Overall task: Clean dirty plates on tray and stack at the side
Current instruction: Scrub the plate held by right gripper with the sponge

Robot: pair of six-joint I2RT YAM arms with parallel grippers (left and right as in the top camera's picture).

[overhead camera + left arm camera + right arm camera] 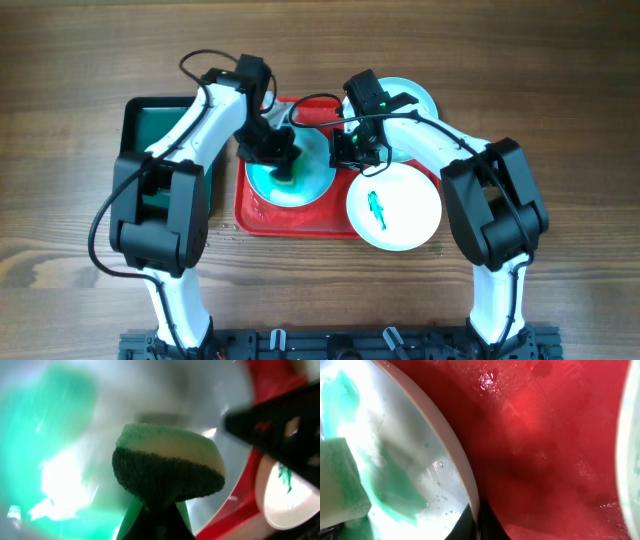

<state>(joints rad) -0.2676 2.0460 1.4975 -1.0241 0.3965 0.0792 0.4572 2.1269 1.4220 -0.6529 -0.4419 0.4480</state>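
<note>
A plate smeared teal-green [300, 175] lies on the red tray [262, 218]. My left gripper [280, 160] is shut on a yellow and dark green sponge [167, 467] pressed on that plate [60, 460]. My right gripper [350, 152] is shut on the plate's right rim [465, 480], one finger on each side. A white plate with a teal mark [395, 208] overlaps the tray's right edge. A pale aqua plate [412, 98] lies behind, partly hidden by the right arm.
A dark green tray [150, 120] sits left of the red tray, partly under the left arm. Wet drops lie on the red tray floor [545, 435]. Bare wood table surrounds the trays.
</note>
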